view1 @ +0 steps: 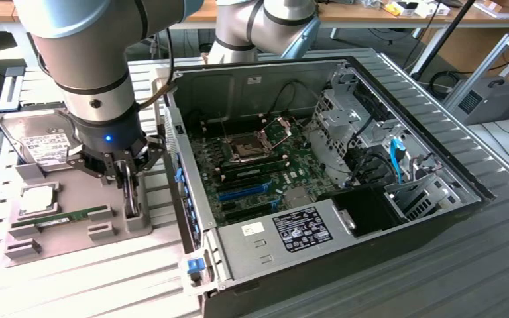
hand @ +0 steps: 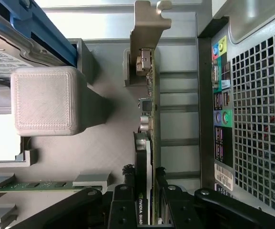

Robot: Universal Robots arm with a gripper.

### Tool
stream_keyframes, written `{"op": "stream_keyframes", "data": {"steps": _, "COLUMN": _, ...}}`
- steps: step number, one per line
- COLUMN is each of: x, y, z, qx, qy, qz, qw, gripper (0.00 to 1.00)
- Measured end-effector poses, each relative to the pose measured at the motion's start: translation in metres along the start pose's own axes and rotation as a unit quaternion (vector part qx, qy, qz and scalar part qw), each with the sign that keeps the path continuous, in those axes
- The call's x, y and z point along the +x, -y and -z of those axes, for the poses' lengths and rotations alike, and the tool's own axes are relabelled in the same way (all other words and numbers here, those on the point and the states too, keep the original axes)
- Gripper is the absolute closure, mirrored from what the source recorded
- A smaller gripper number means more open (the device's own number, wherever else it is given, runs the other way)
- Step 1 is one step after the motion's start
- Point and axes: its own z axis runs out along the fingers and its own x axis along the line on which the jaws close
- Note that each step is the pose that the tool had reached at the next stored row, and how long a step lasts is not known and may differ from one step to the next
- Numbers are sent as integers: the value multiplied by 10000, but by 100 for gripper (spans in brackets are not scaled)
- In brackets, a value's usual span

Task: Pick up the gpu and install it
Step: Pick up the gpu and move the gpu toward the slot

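The gpu stands on edge in the grey holder tray, beside the open computer case, on the exterior view's left. My gripper reaches straight down over it, one finger on each side of the card. In the wrist view the gpu shows edge-on, a thin dark card with its silver bracket at the far end. The black fingers press against both faces of the card, so the gripper is shut on it. The card still sits in the tray.
The tray also holds a silver hard drive, a CPU and a green RAM stick. The case's rear grille lies close beside the card. Blue slots show on the motherboard. A second arm stands behind the case.
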Motion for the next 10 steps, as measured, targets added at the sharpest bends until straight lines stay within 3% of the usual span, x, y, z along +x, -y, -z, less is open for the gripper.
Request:
{"op": "stream_keyframes", "data": {"steps": 5, "x": -1, "y": -1, "z": 13, "qx": -2, "qy": 2, "qz": 0, "qw": 10000, "gripper": 73}}
{"op": "stream_keyframes", "data": {"steps": 10, "x": -5, "y": -10, "z": 199, "qx": 0, "qy": 0, "qz": 0, "qw": 10000, "gripper": 73}}
